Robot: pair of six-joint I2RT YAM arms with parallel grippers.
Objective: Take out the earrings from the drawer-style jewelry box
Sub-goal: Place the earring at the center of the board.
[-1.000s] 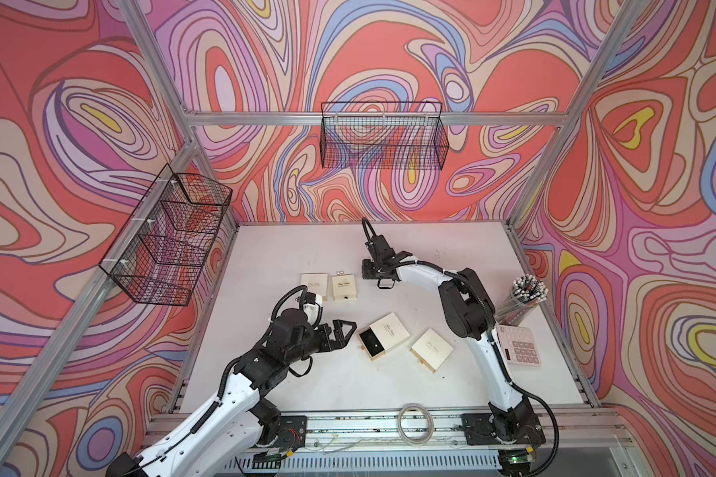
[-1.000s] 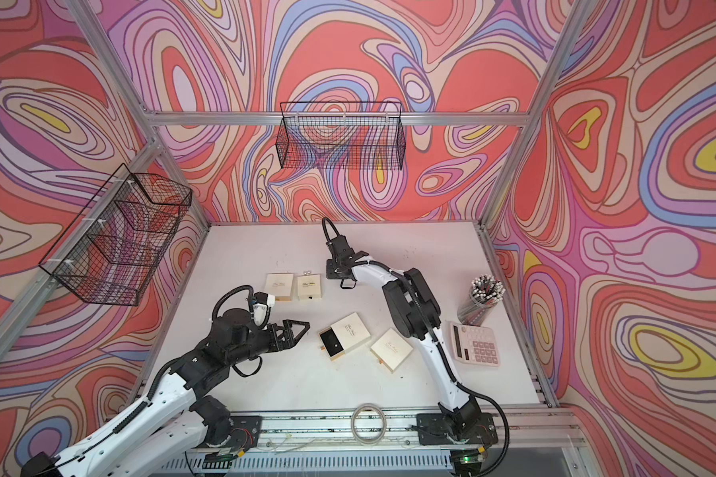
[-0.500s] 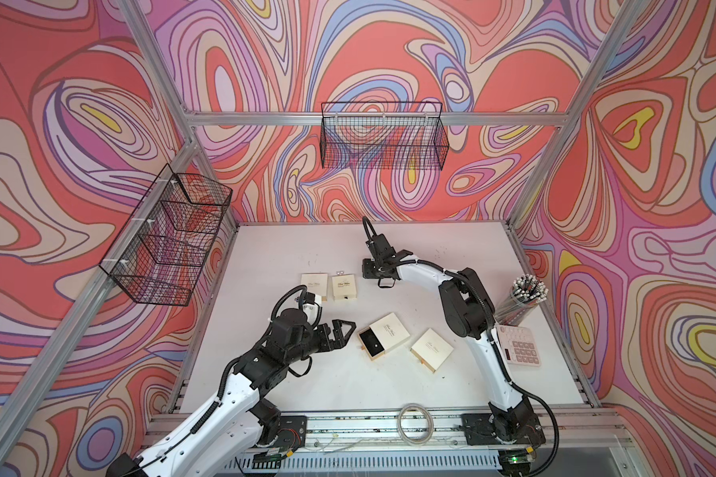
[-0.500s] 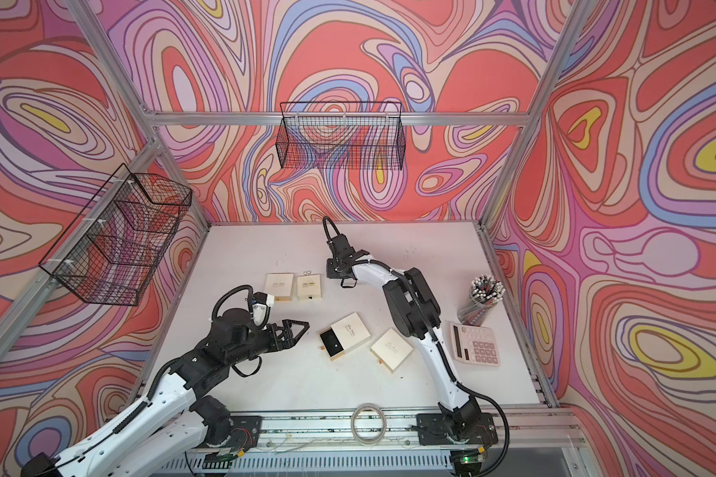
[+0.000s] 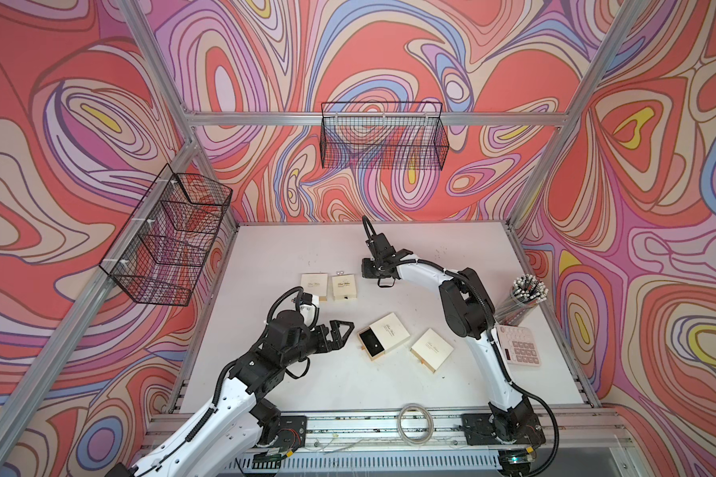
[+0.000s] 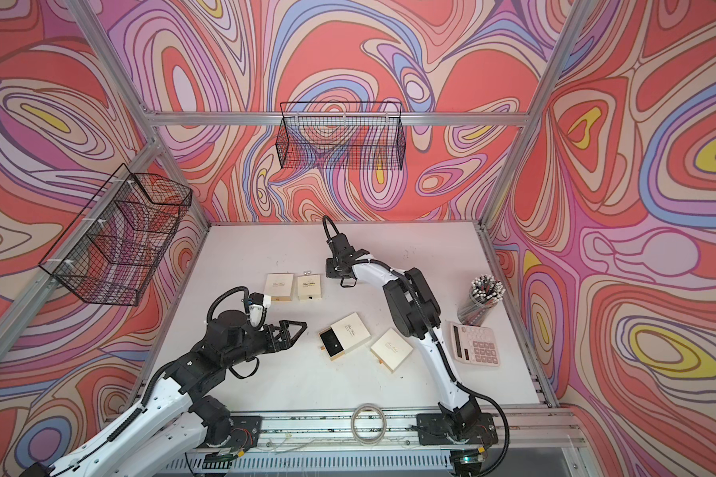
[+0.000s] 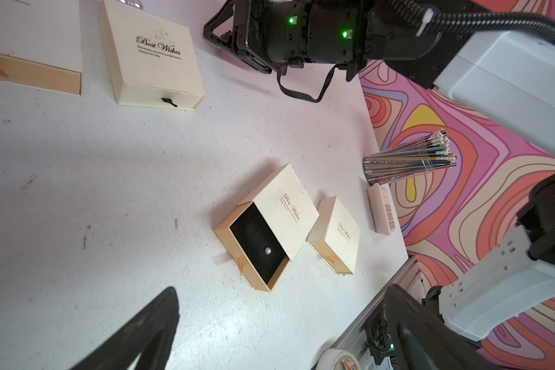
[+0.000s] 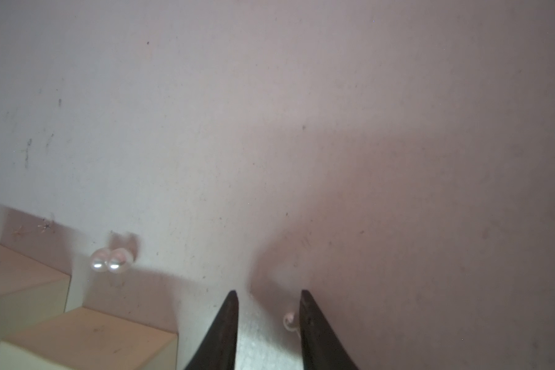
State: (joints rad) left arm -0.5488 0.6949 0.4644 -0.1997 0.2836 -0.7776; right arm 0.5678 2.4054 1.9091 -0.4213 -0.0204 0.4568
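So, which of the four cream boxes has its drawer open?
The box lying nearest the left gripper: its drawer is slid out, showing black lining and one pearl earring.

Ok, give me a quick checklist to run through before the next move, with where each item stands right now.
1. Right pincer jaws parted: ok.
2. Nearest earring free of the fingers: cannot tell; it sits right against one.
3. Two earrings lying on the table beside the boxes: ok.
4. Open drawer emptied: not ok, one earring lies inside.
5. Left pincer open, apart from that drawer: ok.
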